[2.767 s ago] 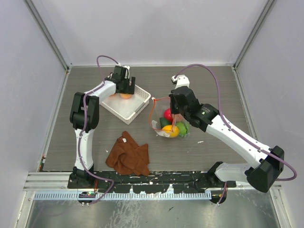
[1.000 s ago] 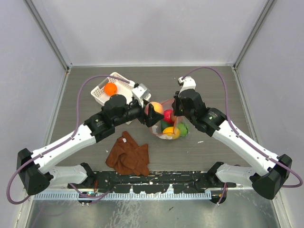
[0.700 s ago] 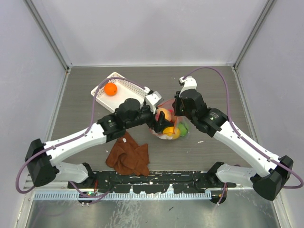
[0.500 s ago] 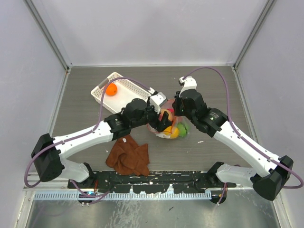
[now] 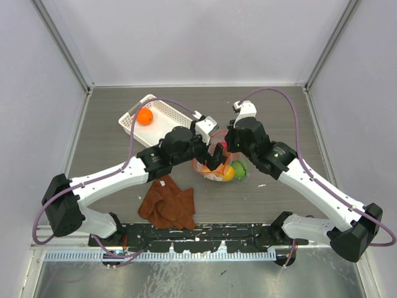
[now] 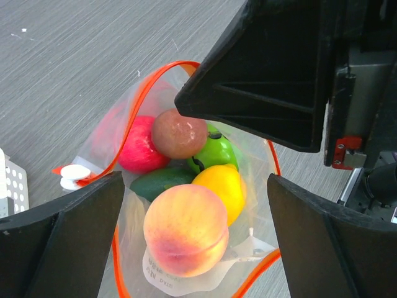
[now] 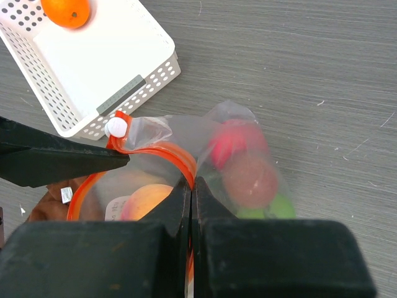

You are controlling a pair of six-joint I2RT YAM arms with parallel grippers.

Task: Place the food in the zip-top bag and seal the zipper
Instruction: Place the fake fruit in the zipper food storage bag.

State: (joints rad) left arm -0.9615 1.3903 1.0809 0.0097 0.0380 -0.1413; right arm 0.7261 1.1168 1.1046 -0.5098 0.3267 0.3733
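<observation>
Grey table: the bag looks thin, soft, slippery; right gripper pinches its stiffer zipper, probably the best hold; left gripper stands wide, holding nothing

Toy fruits: seven (six in bag, one in basket); bag, basket, cloth: one each

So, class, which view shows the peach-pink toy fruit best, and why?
The left wrist view: the peach-pink toy fruit sits whole and unobstructed. The right wrist view shows part of it, blurred through the bag; from above, the left gripper mostly covers it.
</observation>
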